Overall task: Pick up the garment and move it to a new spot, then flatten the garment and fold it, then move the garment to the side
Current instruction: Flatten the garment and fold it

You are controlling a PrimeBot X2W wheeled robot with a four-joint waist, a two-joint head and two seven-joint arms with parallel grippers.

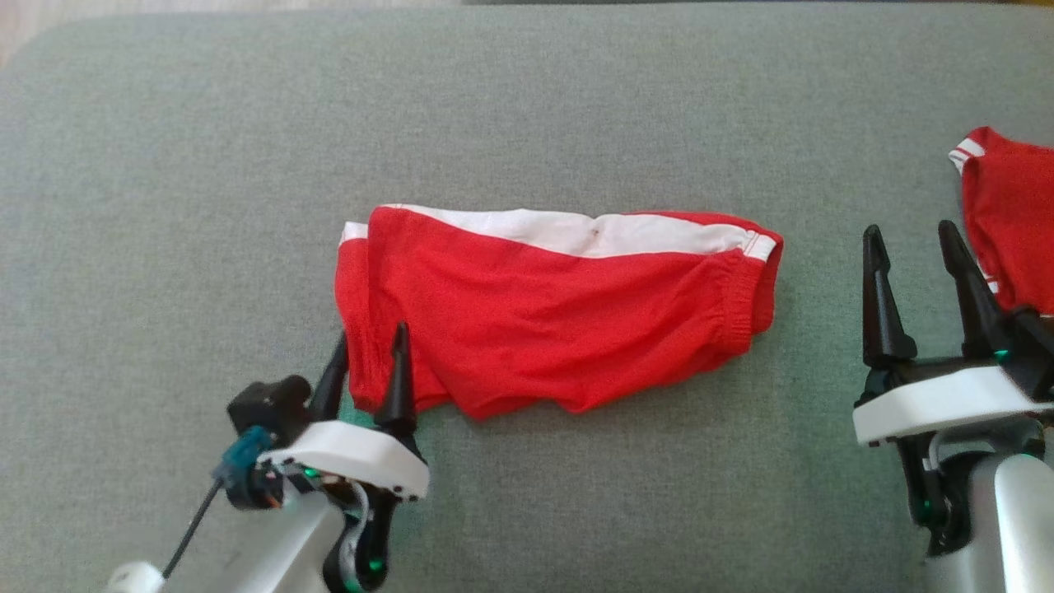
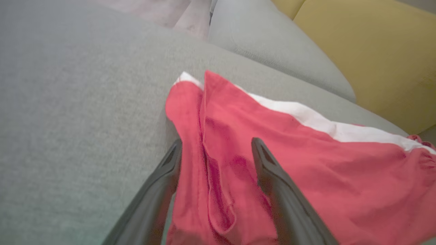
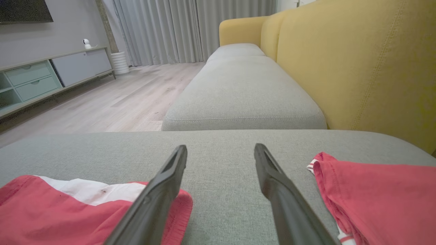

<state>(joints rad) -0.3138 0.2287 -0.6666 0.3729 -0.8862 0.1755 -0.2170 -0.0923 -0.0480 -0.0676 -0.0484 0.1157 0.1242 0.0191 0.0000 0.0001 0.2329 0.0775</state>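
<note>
The garment (image 1: 543, 309) is a pair of red shorts with a white stripe, folded lengthwise on the grey sofa cushion (image 1: 527, 107). My left gripper (image 1: 369, 350) stands open over its lower left corner, a finger on each side of the red hem (image 2: 214, 170). Nothing is pinched between those fingers. My right gripper (image 1: 914, 255) is open above bare cushion, to the right of the garment's elastic waistband (image 1: 745, 301). In the right wrist view the garment (image 3: 68, 207) lies at lower left, beside my right gripper (image 3: 220, 151).
A second red garment (image 1: 1009, 214) with white trim lies at the cushion's right edge, close to my right fingers, and shows as red cloth (image 3: 378, 194) in the right wrist view. The yellow sofa back (image 3: 357, 64) rises behind. Another grey cushion (image 3: 242, 92) and wood floor (image 3: 112, 102) lie beyond.
</note>
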